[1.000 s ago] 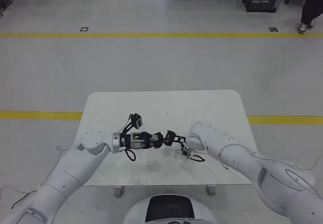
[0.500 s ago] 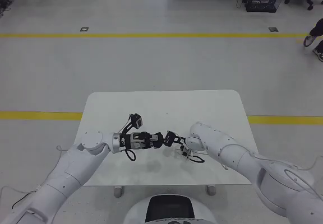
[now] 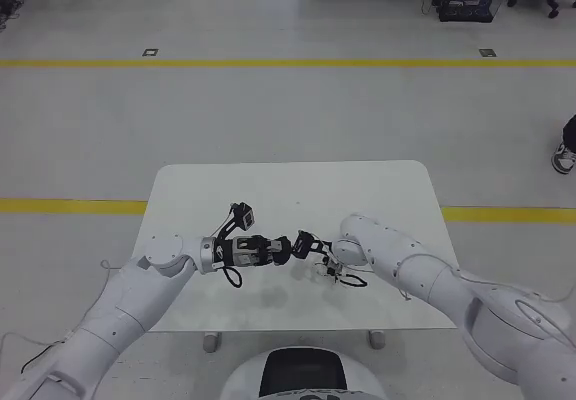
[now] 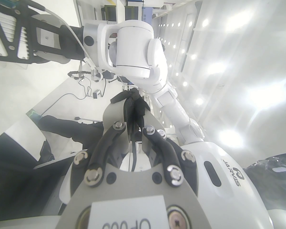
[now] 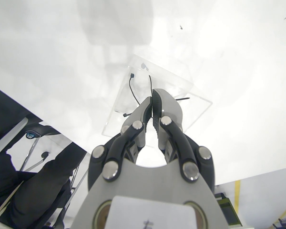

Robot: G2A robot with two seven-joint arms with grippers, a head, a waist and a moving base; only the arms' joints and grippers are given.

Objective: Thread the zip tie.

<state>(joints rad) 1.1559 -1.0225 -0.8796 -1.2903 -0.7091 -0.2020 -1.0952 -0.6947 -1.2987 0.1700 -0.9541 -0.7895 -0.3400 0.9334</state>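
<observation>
Right wrist view looks down past the right gripper [image 5: 152, 102], whose jaws are pressed together at the tips. A thin black zip tie [image 5: 149, 81] appears to curl out from between them toward the upper middle of the frame. Pinching it close to its free end looks deliberate, since a short stub stays stiff enough to aim at a small slot. Beyond the tips a clear tray [image 5: 174, 82] lies on the white table [image 5: 50, 48] and carries spare ties [image 5: 132, 88]. One runs from the tray's upper left down behind the jaws, and another pokes out to the right of them. The tray seems to serve as the stock, kept under the work so that a dropped tie would land close by.

Left wrist view shows the left gripper [image 4: 134, 110] at centre frame, its jaws drawn close on a dark mass at their tips. I cannot tell whether that is the tie's head or only the black pads. The tips point toward the right arm [image 4: 133, 46] in the upper middle of the frame.

Top view has both arms close together over the middle of the table, the left gripper level and the right one pointing down at the tray. That right gripper pose suits picking up a tie. My reading is that the threading is at its pick-up stage and not yet finished.
</observation>
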